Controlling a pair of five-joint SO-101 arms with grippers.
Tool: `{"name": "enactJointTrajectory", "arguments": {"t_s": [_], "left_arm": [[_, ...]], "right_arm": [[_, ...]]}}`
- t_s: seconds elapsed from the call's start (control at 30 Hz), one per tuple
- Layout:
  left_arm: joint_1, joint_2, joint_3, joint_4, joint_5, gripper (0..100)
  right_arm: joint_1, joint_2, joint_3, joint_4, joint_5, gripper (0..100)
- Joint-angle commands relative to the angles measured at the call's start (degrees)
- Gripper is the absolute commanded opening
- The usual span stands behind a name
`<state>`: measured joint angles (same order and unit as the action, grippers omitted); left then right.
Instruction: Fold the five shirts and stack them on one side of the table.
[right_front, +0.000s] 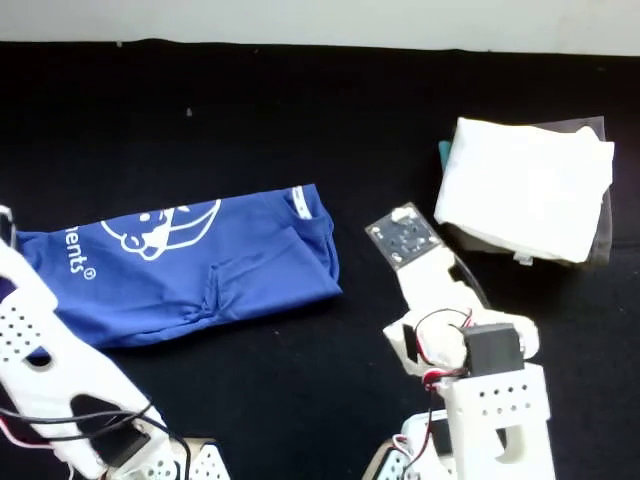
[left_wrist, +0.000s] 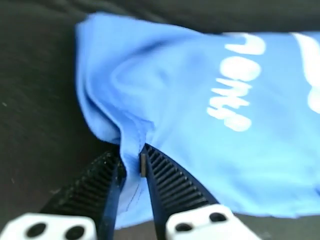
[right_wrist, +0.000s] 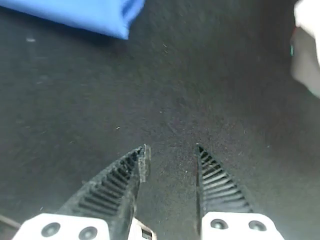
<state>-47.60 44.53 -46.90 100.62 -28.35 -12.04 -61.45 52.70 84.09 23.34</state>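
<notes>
A blue shirt (right_front: 190, 265) with white print lies partly folded on the black table (right_front: 300, 120), left of centre. My left gripper (left_wrist: 131, 167) is shut on a fold of the blue shirt (left_wrist: 200, 115) at its left end, by the table's left edge (right_front: 8, 235). A stack of folded shirts sits at the back right, a white one (right_front: 525, 185) on top and a dark one (right_front: 603, 220) under it. My right gripper (right_wrist: 172, 150) hangs open over bare table between the blue shirt's corner (right_wrist: 100, 15) and the white stack (right_wrist: 307, 50).
The right arm (right_front: 450, 300) stands at the front, right of centre, its wrist close to the stack's near left corner. The left arm (right_front: 60, 370) fills the front left corner. A pale wall (right_front: 320, 20) runs along the table's far edge.
</notes>
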Motion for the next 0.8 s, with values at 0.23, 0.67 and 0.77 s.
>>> {"name": "enactJointTrajectory", "arguments": {"t_s": [0.23, 0.67, 0.77], "left_arm": [[36.6, -45.0, 32.7, 0.4, 7.1, 1], [65.3, -29.1, 22.0, -8.9, 17.0, 1], [65.5, -21.9, 15.3, -9.6, 17.1, 1]], "right_arm": [[12.3, -0.9, 12.0, -10.6, 8.2, 13.9], [17.5, -0.9, 18.9, -16.2, 9.7, 13.9], [17.5, -0.9, 18.9, -16.3, 9.5, 13.9]]}}
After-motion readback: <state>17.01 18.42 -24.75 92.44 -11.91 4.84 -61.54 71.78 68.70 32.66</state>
